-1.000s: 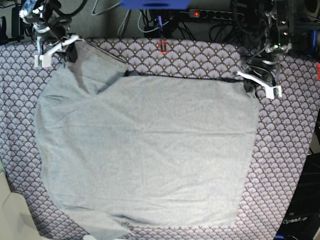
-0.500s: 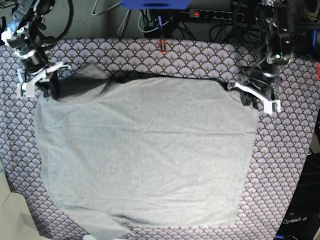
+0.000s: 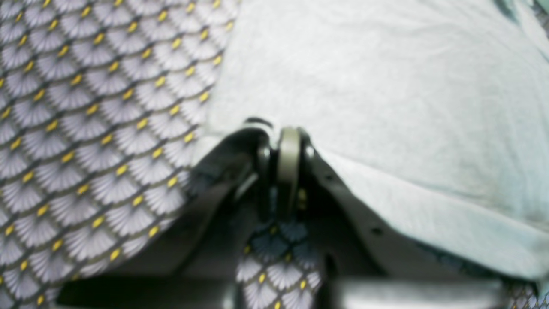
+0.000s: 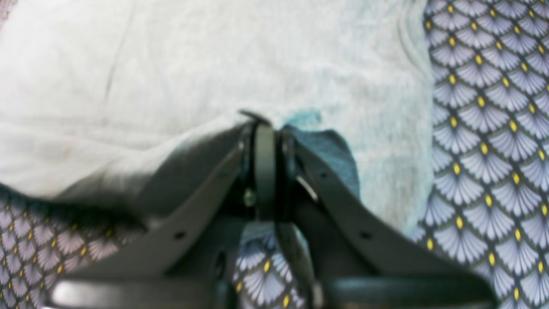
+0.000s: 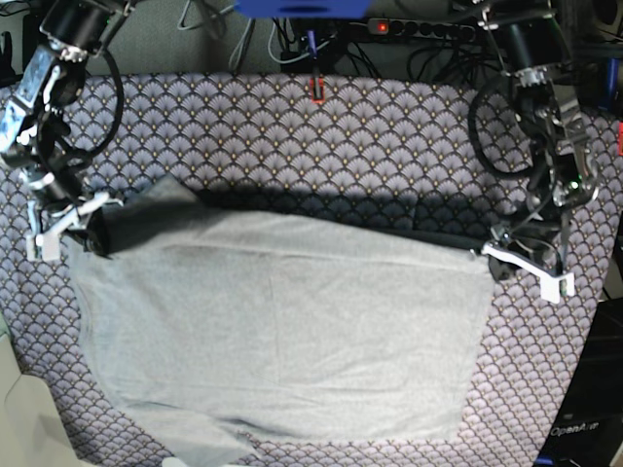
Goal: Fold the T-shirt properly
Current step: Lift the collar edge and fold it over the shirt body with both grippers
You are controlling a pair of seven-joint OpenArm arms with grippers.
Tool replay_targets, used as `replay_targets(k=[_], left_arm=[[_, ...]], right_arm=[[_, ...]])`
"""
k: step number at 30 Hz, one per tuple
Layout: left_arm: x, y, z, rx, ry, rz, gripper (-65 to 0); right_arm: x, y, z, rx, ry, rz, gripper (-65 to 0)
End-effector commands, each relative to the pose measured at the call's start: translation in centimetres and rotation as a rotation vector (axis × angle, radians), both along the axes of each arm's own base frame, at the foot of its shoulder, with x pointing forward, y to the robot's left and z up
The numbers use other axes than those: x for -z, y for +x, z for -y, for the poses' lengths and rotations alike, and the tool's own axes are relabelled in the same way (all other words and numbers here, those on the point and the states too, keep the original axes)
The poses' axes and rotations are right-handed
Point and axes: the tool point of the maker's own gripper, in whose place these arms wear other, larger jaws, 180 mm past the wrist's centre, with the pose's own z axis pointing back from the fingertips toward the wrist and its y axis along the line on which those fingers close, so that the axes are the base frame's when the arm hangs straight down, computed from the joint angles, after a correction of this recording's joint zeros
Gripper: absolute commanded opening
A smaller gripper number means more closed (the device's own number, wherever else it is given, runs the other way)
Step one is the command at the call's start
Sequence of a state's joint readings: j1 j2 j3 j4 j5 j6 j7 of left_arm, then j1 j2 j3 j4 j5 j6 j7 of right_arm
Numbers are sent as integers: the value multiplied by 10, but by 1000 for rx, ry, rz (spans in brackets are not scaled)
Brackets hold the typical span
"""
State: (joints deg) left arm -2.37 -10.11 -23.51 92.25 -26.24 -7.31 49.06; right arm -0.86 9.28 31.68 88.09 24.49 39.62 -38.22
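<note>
The base view looks down from high above and in front of the bench, far enough off to take in the whole fan-scale tablecloth, the grey T-shirt, and both arms. Each wrist view sits close behind its own claw and faces forward and down past the closed tips: the left claw and the right claw. All three views share the shirt's upper edge and the patterned cloth just beside each claw, and from above.
</note>
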Motion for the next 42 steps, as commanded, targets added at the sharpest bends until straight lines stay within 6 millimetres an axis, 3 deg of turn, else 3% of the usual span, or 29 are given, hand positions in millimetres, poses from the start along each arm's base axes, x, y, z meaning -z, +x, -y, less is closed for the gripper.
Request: replay_targets(k=[1, 8, 15, 21, 25, 34, 42], left_arm=[[-11, 11, -5, -8, 2, 38, -650], [14, 33, -9, -38, -63, -27, -650], [-8, 66, -10, -43, -90, 18, -650], [-19, 84, -10, -46, -109, 38, -650], [-15, 89, -12, -55, -126, 24, -650], [-18, 109, -14, -79, -149, 56, -650], [-24, 117, -13, -75, -158, 64, -650]], right_arm=[[-17, 14, 2, -12, 2, 59, -650], [-18, 58, -2, -70, 24, 54, -650], [-26, 95, 0, -79, 62, 54, -650], [-34, 113, 10, -70, 73, 57, -650], [-34, 122, 14, -74, 77, 56, -650], [-23, 147, 4, -92, 130, 45, -650], [-29, 161, 0, -112, 122, 70, -650]])
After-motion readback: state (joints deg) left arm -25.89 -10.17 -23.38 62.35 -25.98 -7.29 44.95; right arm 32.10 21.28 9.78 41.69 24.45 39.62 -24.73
